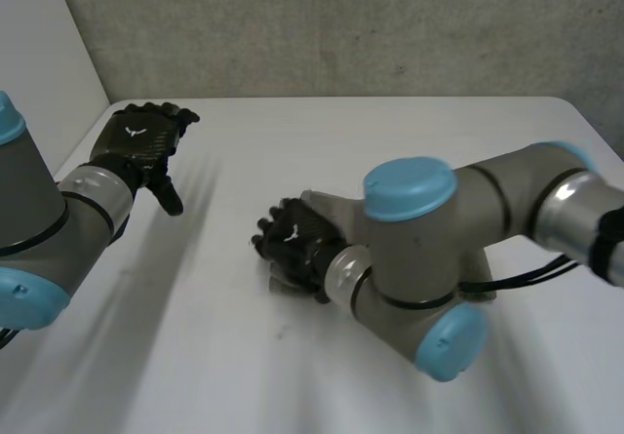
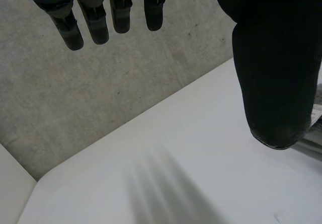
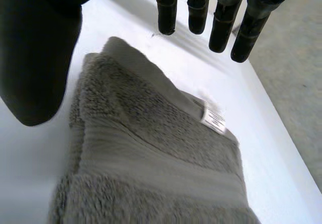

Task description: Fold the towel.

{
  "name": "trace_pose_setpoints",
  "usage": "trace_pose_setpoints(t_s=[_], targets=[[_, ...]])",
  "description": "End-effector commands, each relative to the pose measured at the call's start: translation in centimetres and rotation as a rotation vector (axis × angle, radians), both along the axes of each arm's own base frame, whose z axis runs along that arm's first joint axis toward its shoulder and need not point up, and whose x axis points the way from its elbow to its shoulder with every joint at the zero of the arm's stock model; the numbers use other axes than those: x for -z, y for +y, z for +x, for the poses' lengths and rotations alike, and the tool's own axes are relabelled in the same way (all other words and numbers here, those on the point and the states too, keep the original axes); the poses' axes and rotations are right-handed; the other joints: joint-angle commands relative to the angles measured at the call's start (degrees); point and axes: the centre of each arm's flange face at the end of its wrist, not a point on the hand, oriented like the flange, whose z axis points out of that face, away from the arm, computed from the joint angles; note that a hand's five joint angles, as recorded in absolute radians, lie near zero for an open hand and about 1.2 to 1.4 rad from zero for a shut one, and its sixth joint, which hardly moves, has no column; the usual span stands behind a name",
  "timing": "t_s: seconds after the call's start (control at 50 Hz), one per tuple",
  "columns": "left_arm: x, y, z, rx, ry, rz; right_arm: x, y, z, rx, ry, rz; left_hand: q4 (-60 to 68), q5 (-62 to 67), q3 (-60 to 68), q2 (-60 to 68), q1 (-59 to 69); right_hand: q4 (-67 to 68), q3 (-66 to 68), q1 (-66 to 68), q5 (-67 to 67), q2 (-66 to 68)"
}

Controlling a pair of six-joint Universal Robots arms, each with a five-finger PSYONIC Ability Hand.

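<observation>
— While the grey right arm (image 1: 439, 249) with its light-blue caps lies across the middle of the white tabletop (image 1: 292, 132), what does it cover?
— Most of the folded grey terry towel (image 3: 151, 153). Seen from the head camera, the arm and the right robot hand (image 1: 291, 244) stand in front of it. The towel lies on the tabletop under that palm, near the middle.
— And the hand itself?
— Released. In its wrist view the fingers (image 3: 221, 30) reach out straight past the towel's far fold. The thumb hangs beside one edge, and nothing is pinched. Whether the palm touches the pile I cannot tell.
— Anything on the towel?
— A small white label (image 3: 215, 119) sticks out at one folded edge, on the fingertip side.
— The other side?
— The left robot hand (image 1: 144, 139) hangs over the tabletop's far left corner, well apart from the towel. Its fingers are straight and relaxed, holding nothing.
— Around the table?
— A rough grey concrete wall (image 1: 341, 24) runs behind the far edge, and a plain white panel (image 1: 44, 44) stands at the left.
</observation>
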Motion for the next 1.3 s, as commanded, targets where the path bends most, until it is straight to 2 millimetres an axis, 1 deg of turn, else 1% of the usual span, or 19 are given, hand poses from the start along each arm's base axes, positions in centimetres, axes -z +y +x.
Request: trace_pose_setpoints(t_s=[0.02, 0.12, 0.2, 0.34, 0.48, 0.56, 0.6, 0.7, 0.76, 0.8, 0.82, 0.84, 0.86, 0.9, 0.92, 1.0, 1.14, 1.18, 1.3], targets=[[-0.1, 0.1, -0.2, 0.005, 0.001, -0.005, -3.4, -4.4, -6.0, 0.267, -0.173, 0.148, 0.48, -1.86, 0.38, 0.5, 0.13, -4.72, -3.91, -3.82, -3.51, -4.08], [-0.1, 0.4, -0.6, 0.021, 0.0, -0.005, -3.6, -6.0, -10.7, 0.423, -0.221, 0.229, 0.48, -1.86, 0.38, 0.5, 0.13, -4.72, -3.91, -3.82, -3.51, -4.08], [0.0, 0.7, -0.9, 0.03, 0.0, -0.004, -1.5, -7.0, -14.7, 0.531, -0.172, 0.251, 0.48, -1.86, 0.38, 0.5, 0.13, -4.72, -3.91, -3.82, -3.51, -4.08], [0.4, 1.0, -1.4, 0.047, -0.005, 0.004, 1.4, -7.5, -18.1, 0.594, -0.075, 0.193, 0.48, -1.86, 0.38, 0.5, 0.13, -4.72, -3.91, -3.82, -3.51, -4.08], [0.7, 1.2, -1.9, 0.06, -0.008, 0.003, 3.3, -8.0, -19.8, 0.617, -0.016, 0.153, 0.48, -1.86, 0.38, 0.5, 0.13, 29.51, 30.32, 30.4, 30.72, 30.15], [0.9, 1.4, -1.8, 0.06, -0.011, 0.012, 4.1, -9.0, -20.3, 0.643, -0.005, 0.155, 0.48, -1.86, 0.38, 0.5, 0.13, 63.71, 64.52, 64.6, 64.91, 64.34], [1.0, 1.4, -1.8, 0.06, -0.011, 0.013, 3.5, -9.4, -20.2, 0.645, -0.016, 0.131, 0.48, -1.86, 0.38, 0.5, 0.13, 65.28, 66.09, 66.17, 66.49, 65.92], [0.9, 1.6, -1.7, 0.06, -0.012, 0.015, 0.6, -10.9, -19.7, 0.643, -0.08, 0.037, 0.48, -1.86, 0.38, 0.5, 0.13, 65.28, 66.09, 66.18, 66.49, 65.92], [0.9, 1.6, -1.6, 0.057, -0.011, 0.015, -1.4, -10.9, -17.8, 0.591, -0.115, -0.024, 0.48, -1.86, 0.38, 0.5, 0.13, 65.28, 66.09, 66.18, 66.49, 65.92], [0.9, 1.7, -1.6, 0.057, -0.011, 0.016, -3.3, -9.0, -13.2, 0.453, -0.161, -0.069, 0.48, -1.86, 0.38, 0.5, 0.13, 65.28, 66.09, 66.18, 66.49, 65.92], [0.9, 1.7, -1.6, 0.057, -0.011, 0.017, -3.3, -9.0, -13.2, 0.452, -0.161, -0.069, 0.48, -1.86, 0.38, 0.5, 0.13, 65.28, 66.09, 66.18, 66.49, 65.92], [0.9, 1.8, -1.7, 0.057, -0.012, 0.016, -3.8, -8.1, -11.2, 0.391, -0.18, -0.075, 0.48, -1.86, 0.38, 0.5, 0.13, 65.28, 66.09, 66.18, 66.49, 65.92], [0.9, 1.8, -1.7, 0.057, -0.012, 0.016, -3.8, -8.0, -11.2, 0.39, -0.18, -0.075, 0.48, -1.86, 0.38, 0.5, 0.13, 65.28, 66.09, 66.18, 66.49, 65.92], [0.9, 2.0, -1.8, 0.059, -0.01, 0.019, -3.5, -5.7, -7.3, 0.261, -0.185, -0.067, 0.48, -1.86, 0.38, 0.5, 0.13, 65.28, 66.09, 66.18, 66.49, 65.92], [0.9, 2.0, -1.8, 0.059, -0.01, 0.019, -3.5, -5.7, -7.2, 0.261, -0.184, -0.067, 0.48, -1.86, 0.38, 0.5, 0.13, 65.28, 66.09, 66.18, 66.49, 65.92], [1.0, 2.2, -1.8, 0.062, -0.011, 0.023, -2.3, -1.8, -2.4, 0.089, -0.168, -0.02, 0.48, -1.86, 0.38, 0.5, 0.13, 65.28, 66.09, 66.18, 66.49, 65.92], [1.1, 2.5, -1.8, 0.065, -0.011, 0.027, 1.3, 1.0, 0.3, -0.024, -0.079, 0.055, 0.48, -1.86, 0.38, 0.5, 0.13, 65.28, 66.09, 66.18, 66.49, 65.92], [1.0, 2.5, -1.8, 0.065, -0.012, 0.025, 1.6, 0.9, -0.2, 0.001, -0.035, 0.045, 0.48, -1.86, 0.38, 0.5, 0.13, -4.72, -3.91, -3.82, -3.51, -4.08], [0.6, 2.4, -2.1, 0.073, -0.005, 0.011, -0.3, 0.6, -1.2, 0.079, -0.064, 0.04, 0.48, -1.86, 0.38, 0.5, 0.13, -4.72, -3.91, -3.82, -3.51, -4.08]])
